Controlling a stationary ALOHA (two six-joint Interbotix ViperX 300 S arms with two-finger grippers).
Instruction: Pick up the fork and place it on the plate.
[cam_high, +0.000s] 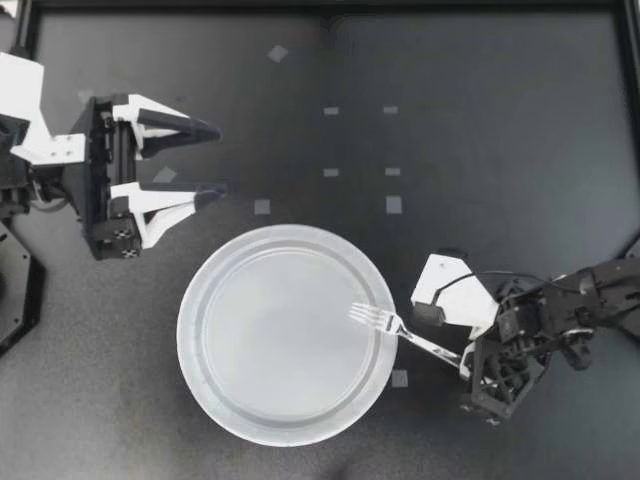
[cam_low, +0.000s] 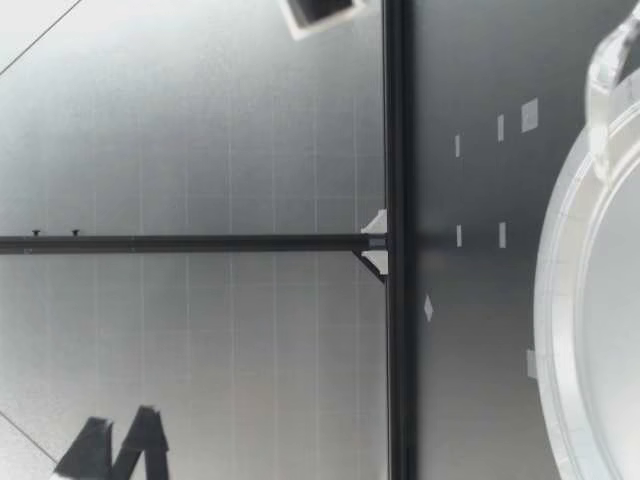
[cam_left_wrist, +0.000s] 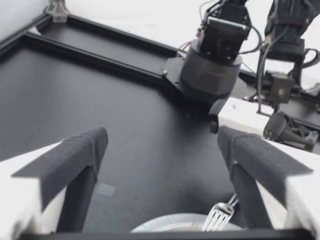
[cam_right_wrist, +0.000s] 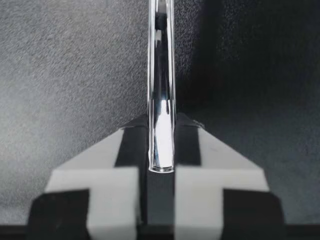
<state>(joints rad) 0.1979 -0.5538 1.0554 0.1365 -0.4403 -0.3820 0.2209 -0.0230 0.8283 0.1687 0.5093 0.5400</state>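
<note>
My right gripper (cam_high: 463, 357), lower right, clamps the slim silver metal fork (cam_high: 395, 328) by its handle tip, letting the tines reach over the round translucent plastic plate (cam_high: 192, 345); my left gripper (cam_high: 220, 158), upper left, gapes empty.

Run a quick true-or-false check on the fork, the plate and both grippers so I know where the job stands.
1. My right gripper is shut on the fork at its handle. True.
2. The fork lies loose on the table, clear of the plate. False: it is held, with its tines over the plate's inner edge and its handle reaching out past the rim.
3. My left gripper is open and holds nothing. True.
4. My left gripper grips the plate's rim. False: it is apart from the plate, over bare table.
</note>
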